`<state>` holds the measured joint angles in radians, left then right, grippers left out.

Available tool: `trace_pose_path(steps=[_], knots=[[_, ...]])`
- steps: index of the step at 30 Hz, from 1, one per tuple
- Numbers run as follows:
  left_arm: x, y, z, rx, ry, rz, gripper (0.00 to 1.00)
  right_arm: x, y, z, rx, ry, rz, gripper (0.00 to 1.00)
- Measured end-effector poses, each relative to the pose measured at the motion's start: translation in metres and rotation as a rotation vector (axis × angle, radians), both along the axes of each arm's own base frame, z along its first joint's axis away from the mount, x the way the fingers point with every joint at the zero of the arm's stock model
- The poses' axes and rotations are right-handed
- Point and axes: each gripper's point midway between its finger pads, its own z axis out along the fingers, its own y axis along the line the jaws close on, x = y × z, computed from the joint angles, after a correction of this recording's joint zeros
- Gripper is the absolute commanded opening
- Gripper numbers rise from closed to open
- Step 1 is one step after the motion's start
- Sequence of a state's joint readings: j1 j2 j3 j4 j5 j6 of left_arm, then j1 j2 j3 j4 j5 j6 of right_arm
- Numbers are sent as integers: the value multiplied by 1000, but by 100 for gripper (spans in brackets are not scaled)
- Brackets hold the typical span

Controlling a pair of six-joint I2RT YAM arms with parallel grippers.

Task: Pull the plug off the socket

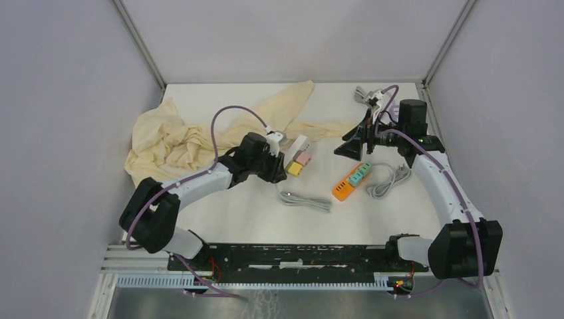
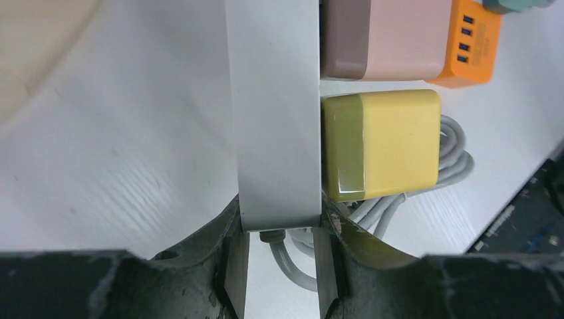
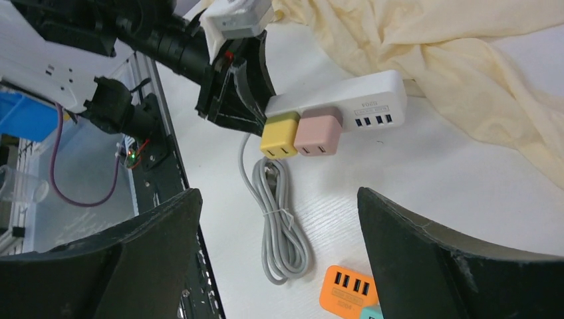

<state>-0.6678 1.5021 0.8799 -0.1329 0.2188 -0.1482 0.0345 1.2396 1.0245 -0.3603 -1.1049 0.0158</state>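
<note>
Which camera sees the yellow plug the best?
The left wrist camera: the yellow plug looks big and sharp, against the white socket strip. The right wrist camera shows it smaller, beside the pink plug. The top camera shows a tiny yellow block.

a white table (image 1: 226, 219) with a faint wood grain sits boxed in by plain, pale lilac-grey walls (image 1: 60, 100) on the left, back and right, with slim metal corner posts (image 1: 141, 45) where the walls meet. a black rail (image 1: 299, 256) and a ribbed metal strip (image 1: 266, 282) edge the near side, with a dull steel sheet (image 1: 299, 302) below. the light is soft and even.
</note>
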Motion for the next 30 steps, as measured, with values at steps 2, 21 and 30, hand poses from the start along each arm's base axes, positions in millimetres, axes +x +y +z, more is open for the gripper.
trace_pose_path(steps=[2, 21, 30], knots=[[-12, 11, -2, -70, 67, 26, 3, -6, 8, -5, -20, -18, 40, 93], [-89, 6, 17, -633, 466, 71, 3, -50, 46, -38, -173, -317, 384, 93], [-87, 2, 8, -643, 513, 67, 3, -72, 47, -68, -281, -466, 563, 95]])
